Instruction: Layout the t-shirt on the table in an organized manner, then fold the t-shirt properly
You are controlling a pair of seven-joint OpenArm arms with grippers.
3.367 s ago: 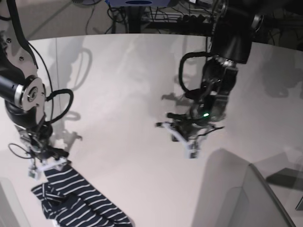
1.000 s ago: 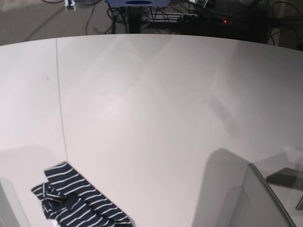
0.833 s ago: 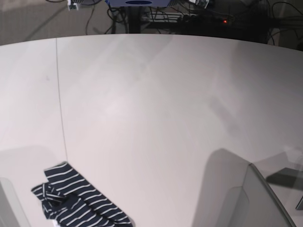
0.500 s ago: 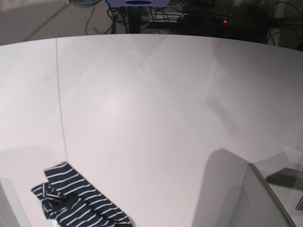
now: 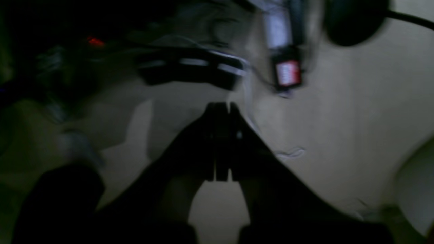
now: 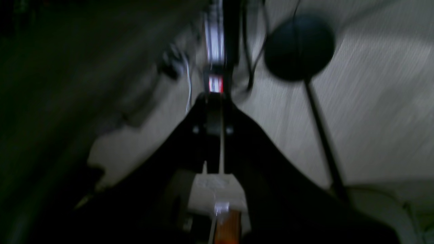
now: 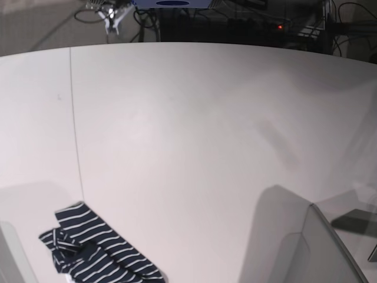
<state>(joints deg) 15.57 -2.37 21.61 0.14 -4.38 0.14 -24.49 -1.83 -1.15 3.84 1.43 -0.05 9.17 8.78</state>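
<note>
Lying bunched in the near left corner of the table [image 7: 194, 135], the t-shirt [image 7: 94, 250] is seen in the base view as a rumpled heap of dark navy cloth crossed by thin white stripes, with folds overlapping and one edge cut off by the frame's bottom. A thin dark seam [image 7: 75, 130] is drawn down the tabletop just above the shirt. In the left wrist view, dim and blurred, the left gripper [image 5: 222, 108] is shown with its jaws pressed together, nothing between them. In the right wrist view, equally blurred, the right gripper [image 6: 213, 101] is likewise clenched and empty; the shirt is not seen there
</note>
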